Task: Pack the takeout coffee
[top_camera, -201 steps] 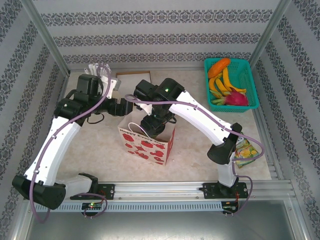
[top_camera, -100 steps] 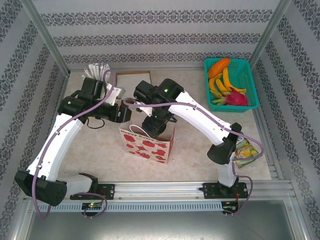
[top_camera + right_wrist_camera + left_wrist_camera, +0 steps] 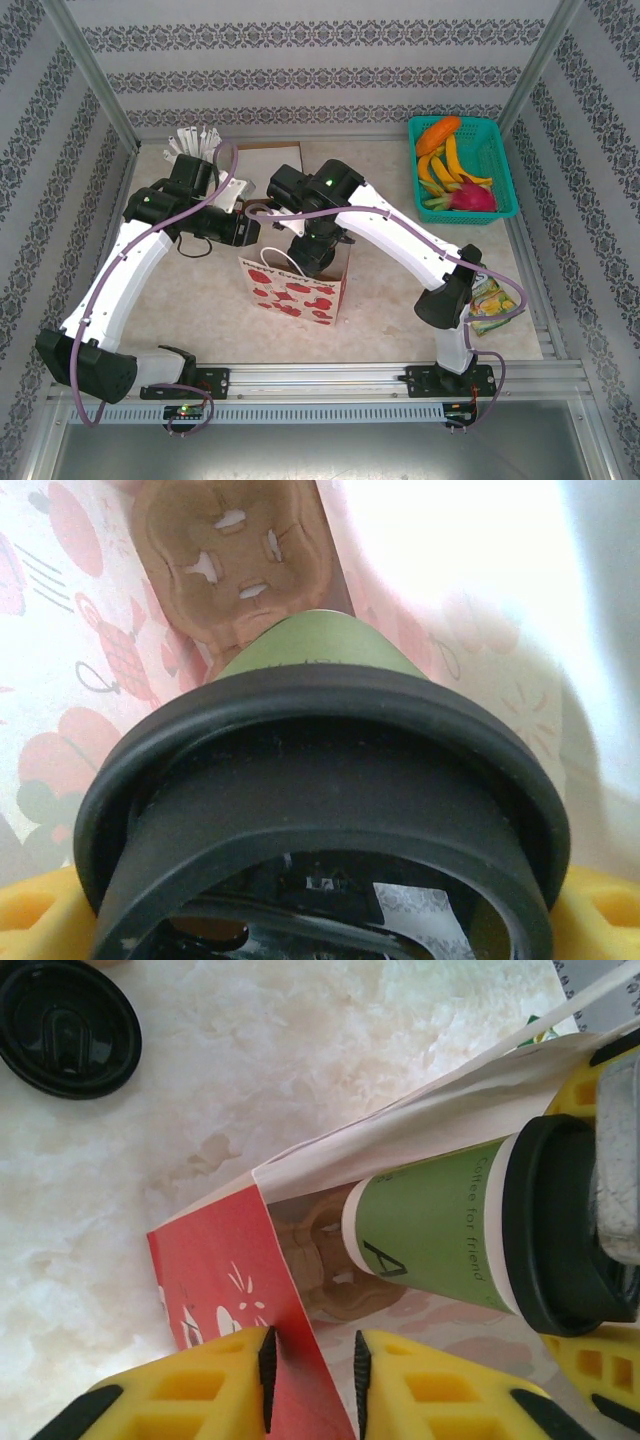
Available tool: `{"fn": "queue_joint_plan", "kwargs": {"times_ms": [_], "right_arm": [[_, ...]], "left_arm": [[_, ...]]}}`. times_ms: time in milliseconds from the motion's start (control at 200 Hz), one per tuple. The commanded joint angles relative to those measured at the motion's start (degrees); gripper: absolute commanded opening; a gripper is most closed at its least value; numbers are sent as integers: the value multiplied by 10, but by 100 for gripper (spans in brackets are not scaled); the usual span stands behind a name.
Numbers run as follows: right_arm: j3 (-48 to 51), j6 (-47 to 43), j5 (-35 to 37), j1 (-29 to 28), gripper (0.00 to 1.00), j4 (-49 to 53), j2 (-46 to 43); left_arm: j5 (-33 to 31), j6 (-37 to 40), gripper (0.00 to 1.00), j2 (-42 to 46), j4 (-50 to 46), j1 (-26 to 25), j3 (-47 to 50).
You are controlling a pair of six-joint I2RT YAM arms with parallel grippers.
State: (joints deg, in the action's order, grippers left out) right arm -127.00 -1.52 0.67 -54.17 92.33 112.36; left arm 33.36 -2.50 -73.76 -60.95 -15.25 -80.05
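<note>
The takeout coffee (image 3: 430,1225), a green-sided cup with a black lid (image 3: 310,740), hangs inside the strawberry-print paper bag (image 3: 295,290). My right gripper (image 3: 312,255) is shut on its lid, one yellow finger (image 3: 585,1095) on each side. The cup's base is above a brown cut-out insert (image 3: 235,555) at the bag's bottom. My left gripper (image 3: 312,1380) straddles the bag's red side wall (image 3: 215,1260) at its top edge. Its jaws are narrow, the left pad against the paper, and a small gap shows at the right pad.
A loose black lid (image 3: 65,1025) lies on the table left of the bag. A cup of white-wrapped sticks (image 3: 195,140) stands at the back left. A teal basket (image 3: 505,190) of fruit sits at the back right, and a small packet (image 3: 490,300) lies by the right arm.
My left gripper has come in onto the bag's left wall and narrowed a lot. The bag has shifted slightly. The right gripper stays in the bag with the cup.
</note>
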Motion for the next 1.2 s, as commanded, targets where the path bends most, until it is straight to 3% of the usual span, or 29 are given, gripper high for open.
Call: {"fn": "queue_joint_plan", "kwargs": {"times_ms": [0,210,680,1194], "right_arm": [[-17,-35,11,-10,62,48,16],[-14,-63,1,-16,62,52,22],[9,-69,1,-19,62,49,39],[54,-14,19,-10,62,78,35]], "left_arm": [[-19,3,19,-3,-14,5,-8],[-36,0,0,-14,-1,5,-16],[-17,14,0,-33,68,5,-24],[-17,30,0,-37,62,16,-34]]}}
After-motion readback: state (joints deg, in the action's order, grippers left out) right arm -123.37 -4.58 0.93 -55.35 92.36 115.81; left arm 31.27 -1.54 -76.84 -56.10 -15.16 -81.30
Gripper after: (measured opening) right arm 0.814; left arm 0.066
